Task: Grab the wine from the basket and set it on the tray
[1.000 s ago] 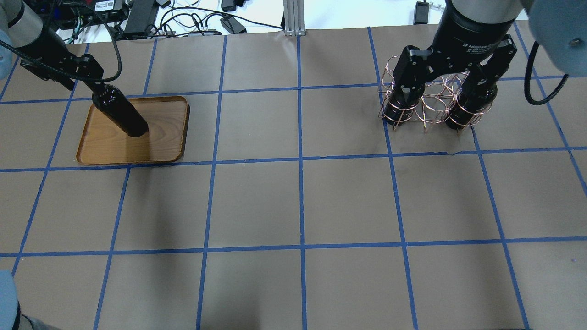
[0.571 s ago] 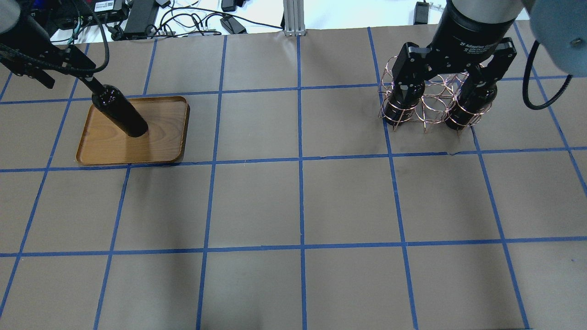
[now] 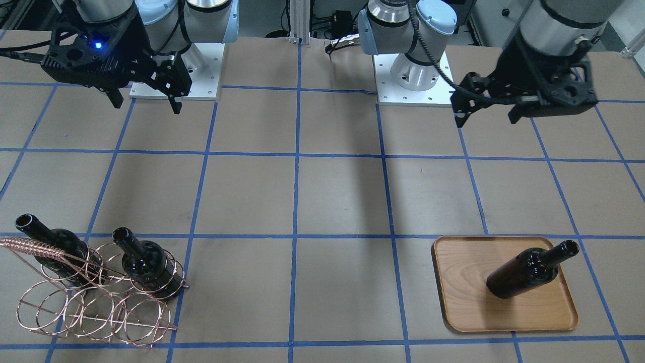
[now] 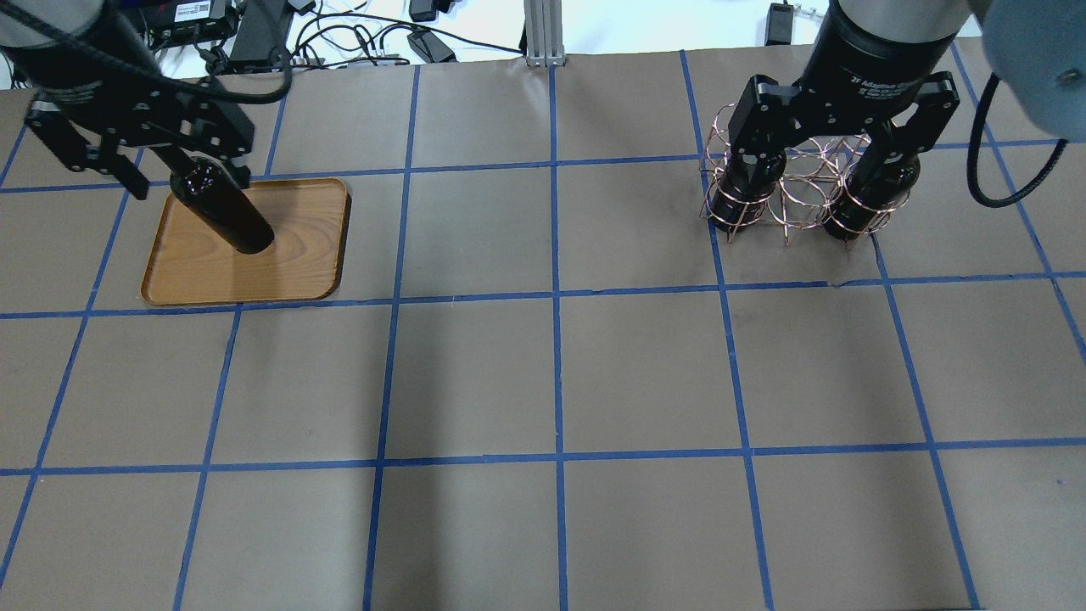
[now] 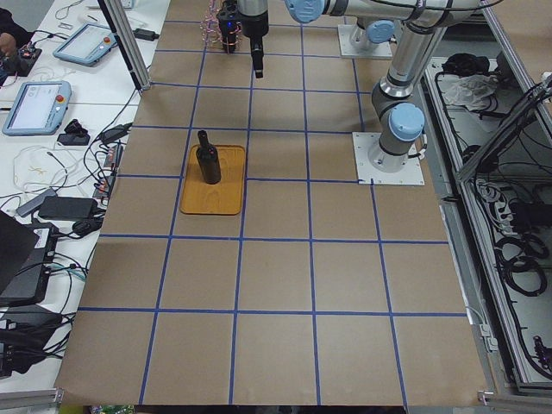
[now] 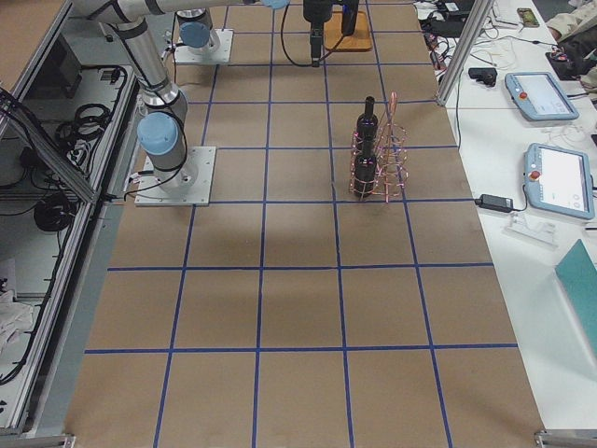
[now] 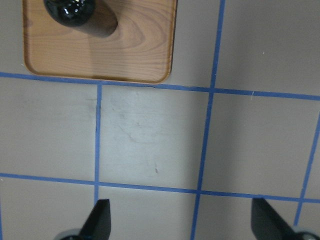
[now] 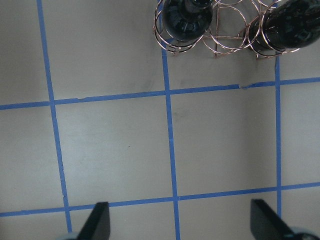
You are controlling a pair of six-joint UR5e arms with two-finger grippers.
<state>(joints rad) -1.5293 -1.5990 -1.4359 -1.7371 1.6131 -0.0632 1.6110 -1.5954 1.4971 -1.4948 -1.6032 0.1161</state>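
Observation:
One wine bottle (image 4: 229, 214) stands upright on the wooden tray (image 4: 297, 255), near its far left part; it also shows in the front view (image 3: 526, 276) on the tray (image 3: 463, 302). My left gripper (image 3: 485, 117) hangs open and empty, high above the table on the robot's side of the tray, touching nothing; its wrist view shows its fingertips (image 7: 100, 220) wide apart. Two more bottles (image 3: 55, 247) (image 3: 146, 262) stand in the copper wire basket (image 3: 95, 307). My right gripper (image 3: 147, 102) is open and empty, high on the robot's side of the basket (image 4: 806, 199).
Brown paper with a blue tape grid covers the table (image 4: 551, 382). Cables and power bricks (image 4: 365, 38) lie beyond its far edge. The two arm bases (image 3: 413, 75) (image 3: 176, 75) stand at the robot's side. Tablets (image 6: 560, 177) lie on a side bench.
My left gripper has come off the bottle's neck, lifted and drawn back, now pointing straight down. The bottle stays standing on the tray. The right gripper has barely moved.

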